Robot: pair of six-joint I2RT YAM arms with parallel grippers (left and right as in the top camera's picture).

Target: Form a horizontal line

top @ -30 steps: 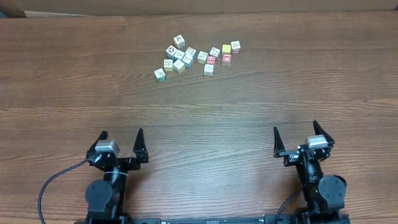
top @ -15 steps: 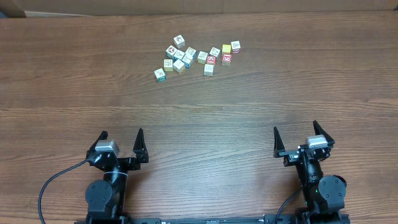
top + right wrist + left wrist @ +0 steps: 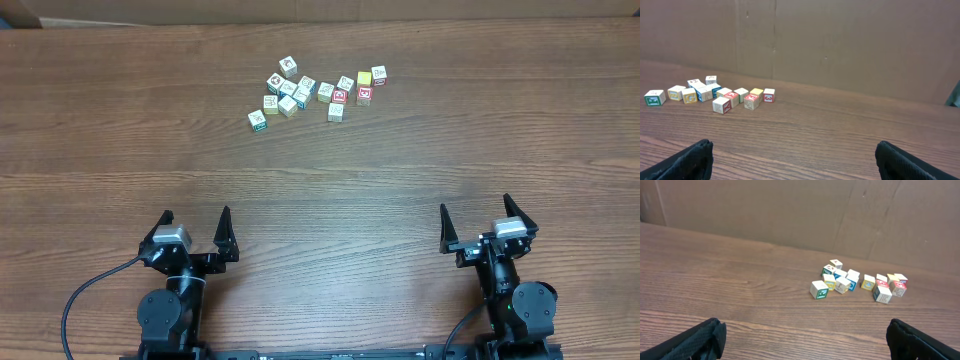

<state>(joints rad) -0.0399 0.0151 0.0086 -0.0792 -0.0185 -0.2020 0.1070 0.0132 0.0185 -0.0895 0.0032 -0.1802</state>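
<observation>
Several small picture cubes (image 3: 305, 92) lie in a loose, irregular cluster at the far middle of the wooden table (image 3: 320, 180). No horizontal line shows among them. A white-green cube (image 3: 257, 121) sits at the cluster's near left, and a pale yellow one (image 3: 364, 78) and a red-faced one (image 3: 340, 96) sit on its right. The left wrist view has the cluster (image 3: 847, 282) ahead to the right; the right wrist view has the cluster (image 3: 715, 95) ahead to the left. My left gripper (image 3: 195, 215) and right gripper (image 3: 475, 205) stand open and hold nothing, at the near edge, far from the cubes.
A brown cardboard wall (image 3: 790, 210) stands behind the table's far edge. A black cable (image 3: 85, 290) loops beside the left arm's base. Bare wood stretches between the grippers and the cubes.
</observation>
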